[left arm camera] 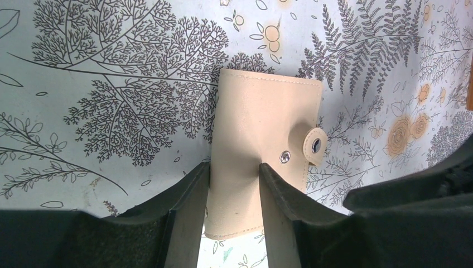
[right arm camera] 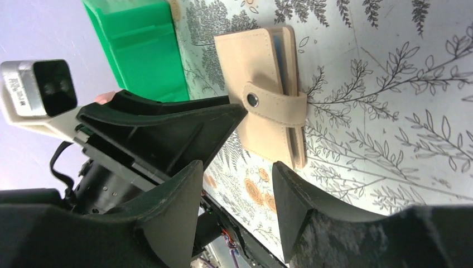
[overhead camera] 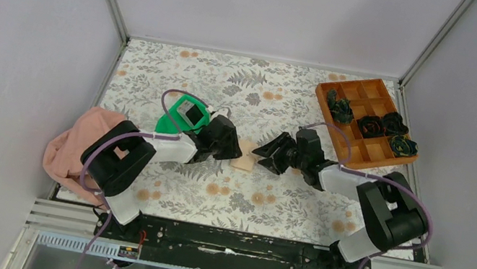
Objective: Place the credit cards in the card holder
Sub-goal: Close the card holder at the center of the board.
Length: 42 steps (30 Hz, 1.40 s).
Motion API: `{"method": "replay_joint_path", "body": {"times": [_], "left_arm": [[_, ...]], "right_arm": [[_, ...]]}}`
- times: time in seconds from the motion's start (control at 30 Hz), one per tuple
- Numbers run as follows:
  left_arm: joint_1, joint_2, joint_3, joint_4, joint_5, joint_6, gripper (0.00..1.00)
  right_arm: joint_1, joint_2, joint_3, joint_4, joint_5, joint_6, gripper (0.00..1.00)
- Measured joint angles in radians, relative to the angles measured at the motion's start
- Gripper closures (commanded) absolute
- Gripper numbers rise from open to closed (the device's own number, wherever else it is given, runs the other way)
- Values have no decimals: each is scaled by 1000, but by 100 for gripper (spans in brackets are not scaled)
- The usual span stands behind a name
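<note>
The tan card holder lies folded on the flowered mat between both grippers, with its tab unsnapped at one edge. In the left wrist view, the card holder lies flat and my left gripper is open just over its near end, one finger on each side of the middle. In the right wrist view, the card holder shows a blue-grey inner edge, and my right gripper is open and empty a little short of it. No loose credit cards show in any view.
A green tray sits behind the left gripper and also shows in the right wrist view. An orange-brown compartment box holding dark rosette lumps stands at the back right. A pink cloth lies at the left edge.
</note>
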Motion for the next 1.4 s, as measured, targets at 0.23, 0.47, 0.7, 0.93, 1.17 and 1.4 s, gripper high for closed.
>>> {"method": "replay_joint_path", "body": {"times": [0.23, 0.47, 0.7, 0.93, 1.17, 1.4], "left_arm": [[0, -1, -5, 7, 0, 0, 54], [0, -3, -8, 12, 0, 1, 54], [0, -3, -8, 11, 2, 2, 54], [0, -3, -8, 12, 3, 8, 54], [0, -2, -8, 13, 6, 9, 54], [0, 8, 3, 12, 13, 18, 54]], "right_arm": [[0, -79, 0, -94, 63, -49, 43], [0, 34, 24, -121, 101, -72, 43], [0, 100, 62, -70, 105, -25, 43], [0, 112, 89, -94, 141, 43, 41], [1, 124, 140, -176, 184, 102, 41], [12, 129, 170, -233, 214, 129, 43]]}}
